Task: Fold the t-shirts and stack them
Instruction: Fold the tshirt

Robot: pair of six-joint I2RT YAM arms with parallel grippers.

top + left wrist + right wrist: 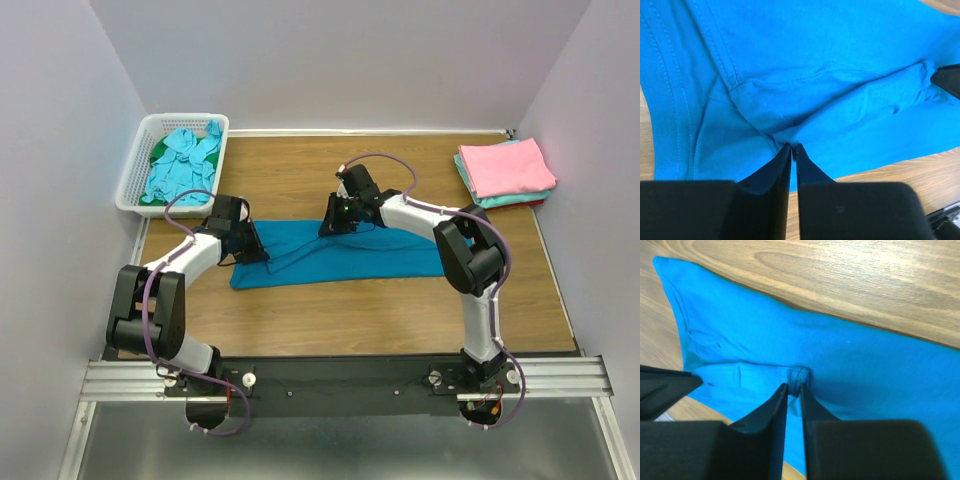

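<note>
The teal-blue t-shirt (340, 255) lay as a long band across the middle of the surface (400, 320), running left to right, already doubled lengthwise by the look of its seams. It was only a little apart from the folded stack topped by a pink t-shirt (505, 165) at the far right, and from the white basket (133, 185) of loose aqua t-shirts (185, 160) at the far left. The left claw (794, 146) pressed down on the band's left end, beside a tucked sleeve. The right claw (793, 385) sat at the far edge near the band's middle, with a small pucker of cloth at its tips. Each claw's jaws stood close together with only a thin slit between them. Whether either was pinching the fabric or had just let it go could not be told from these views. The main risk seemed to be a lift with cloth caught in that slit, which would drag the layer up and pull the tucked sleeve back out. If one claw came free and the other did not, the band would likely twist and its edges would lose their line, so the next fold would come out crooked. Soft knit also clings, so a claw sliding sideways could bunch the top layer into ridges and leave a lumpy, uneven parcel for the stack.
</note>
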